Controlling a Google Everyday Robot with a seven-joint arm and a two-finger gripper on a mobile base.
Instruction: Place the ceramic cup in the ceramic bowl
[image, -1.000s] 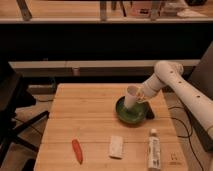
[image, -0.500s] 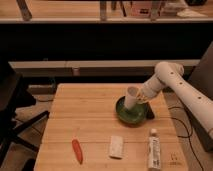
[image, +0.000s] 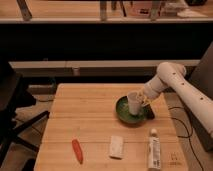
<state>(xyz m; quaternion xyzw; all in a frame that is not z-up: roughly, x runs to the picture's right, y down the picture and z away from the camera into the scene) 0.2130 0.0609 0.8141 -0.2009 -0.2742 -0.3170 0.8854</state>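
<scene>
Step in hand: placement stage; the ceramic cup (image: 134, 102) is already over the ceramic bowl (image: 123, 113) and appears to be at or near its floor.
Cup position: upright, mouth up, standing inside the rim near the middle of the bowl; whether its base rests on the bowl's inside cannot be told.
Gripper: the gripper (image: 144, 101) sits at the cup's right side, just above the bowl's right rim, at the end of the white arm (image: 172, 82) reaching in from the right.
Fingers: open at the cup's right wall, no longer holding it.
Bowl position: on the wooden bench (image: 80, 117), right of centre.
Next move, judged: confirm the cup is seated, then lift clear of the rim.
Other items: orange carrot (image: 77, 150), white packet (image: 116, 147) and white tube bottle (image: 154, 148) lie along the near edge, well apart from the bowl.
</scene>
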